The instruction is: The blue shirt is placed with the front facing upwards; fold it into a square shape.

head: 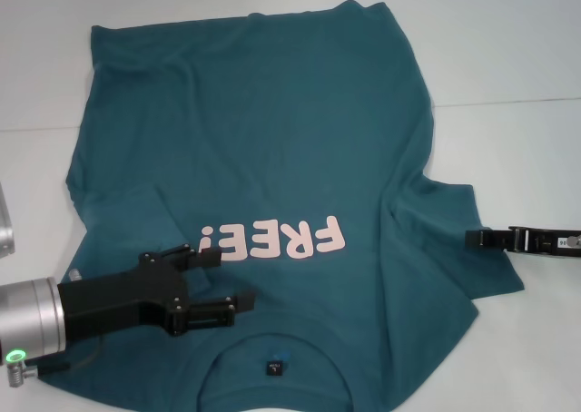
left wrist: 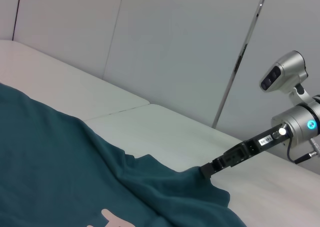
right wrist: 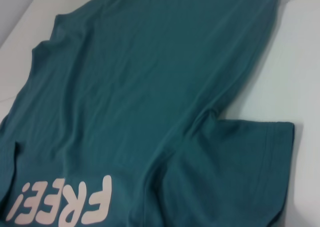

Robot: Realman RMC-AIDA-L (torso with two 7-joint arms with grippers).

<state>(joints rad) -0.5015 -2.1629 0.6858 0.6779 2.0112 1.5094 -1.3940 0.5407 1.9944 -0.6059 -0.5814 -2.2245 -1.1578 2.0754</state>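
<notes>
Robot lab: white table, plain panelled walls.

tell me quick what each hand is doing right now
Left hand: open, over the shirt near the collar, holding nothing.
Right hand: at the edge of the shirt's sleeve; open or shut cannot be told.

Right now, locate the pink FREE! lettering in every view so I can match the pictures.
Head view: FREE! lettering sits low and central on the blue shirt, just beyond the left gripper.
Left wrist view: only one pale sliver of it shows at the bottom edge.
Right wrist view: bottom-left corner.
Shared landmark: the right-side sleeve, where the right gripper meets its edge.
</notes>
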